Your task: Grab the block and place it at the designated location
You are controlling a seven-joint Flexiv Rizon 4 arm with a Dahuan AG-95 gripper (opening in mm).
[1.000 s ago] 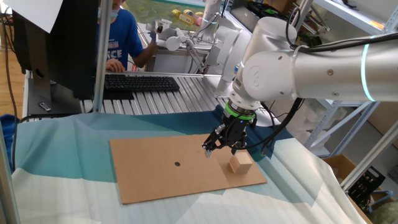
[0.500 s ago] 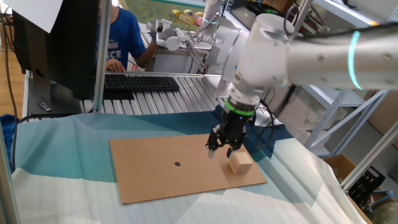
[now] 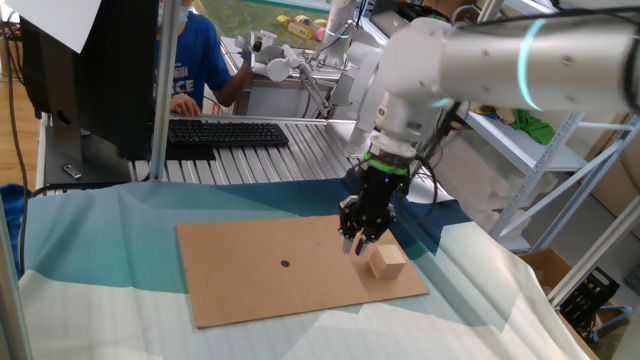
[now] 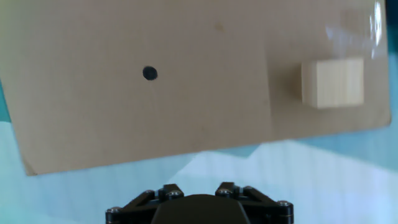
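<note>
The block (image 3: 385,262) is a plain light-tan wooden cube standing near the right edge of the brown cardboard sheet (image 3: 250,285). The designated location is a small dark dot (image 3: 285,264) near the sheet's middle, well left of the block. My gripper (image 3: 356,243) hangs just above the sheet, close to the block's upper left. It points down, with its fingers apart and nothing between them. In the hand view the block (image 4: 333,83) is at the upper right and the dot (image 4: 149,73) at the upper left. Only the hand's dark housing (image 4: 199,208) shows there; the fingertips are out of view.
The sheet lies on a light blue cloth (image 3: 100,260). Behind it are a ribbed metal surface with a black keyboard (image 3: 225,132), a dark monitor (image 3: 95,70) at the left and a person in blue (image 3: 195,60). Shelving (image 3: 560,150) stands at the right.
The arm has swung and turned. The gripper has shifted a little to the right and slightly lower, closer to the block. The block and the dot have not moved.
</note>
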